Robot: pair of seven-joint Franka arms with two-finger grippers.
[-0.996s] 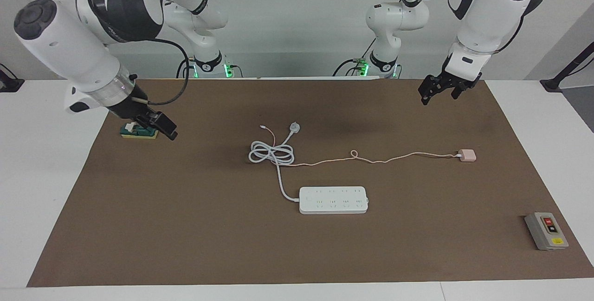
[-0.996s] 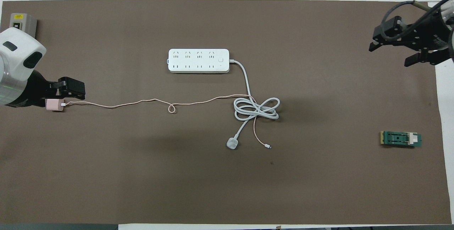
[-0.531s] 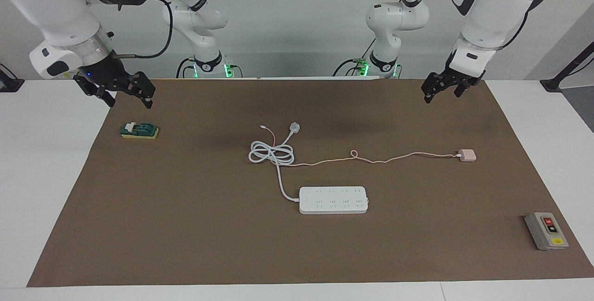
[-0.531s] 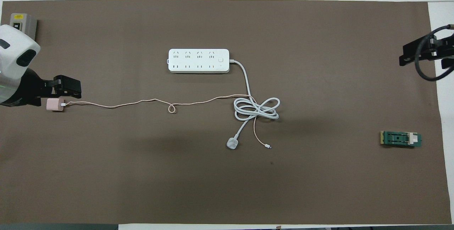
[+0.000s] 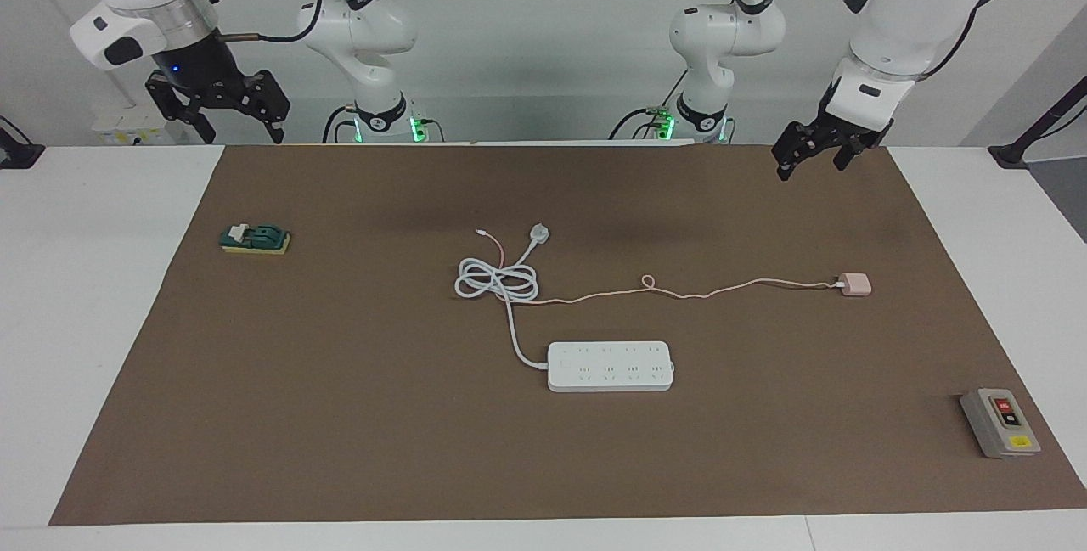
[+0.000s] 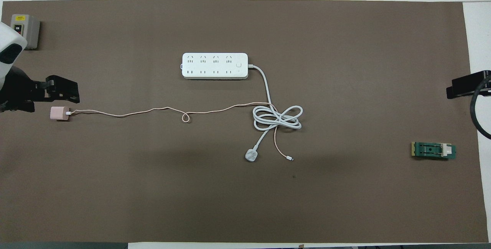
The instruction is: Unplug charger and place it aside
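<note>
**Right gripper** [image 5: 222, 114]: hanging in the air over the table edge at the robots' end, fingers spread, gripping nothing. This arm is pulling back.

**Left gripper** [image 5: 817, 159]: hovering over the brown mat [image 5: 340, 415] at the robots' end, jaws apart and empty.

**Green block** [image 5: 255, 238]: lying nearer to the robots than the power strip [image 5: 610, 366], well apart from it, toward the right arm's end.

**White round plug** [image 5: 539, 233] and **coiled white cord** [image 5: 497, 281]: lying nearer to the robots than the power strip, the cord running into the strip's end.

**Charger** [image 5: 856, 284]: resting on the mat, nearer to the robots than the power strip and well apart from it toward the left arm's end. It is sitting in no socket, so the task is looking finished. Its pink cable [image 5: 679, 289] is trailing back to the coiled cord and crossing it.

**Grey switch box** [image 5: 1000, 422]: sitting farther from the robots than the power strip, at the left arm's end.

**Risk:** any further tug on the charger is likely to drag the coil where the cables are crossing, and the strip with it. A low sweep by the left arm could be snagging the pink cable's loop.

**Containers:** none showing.
</note>
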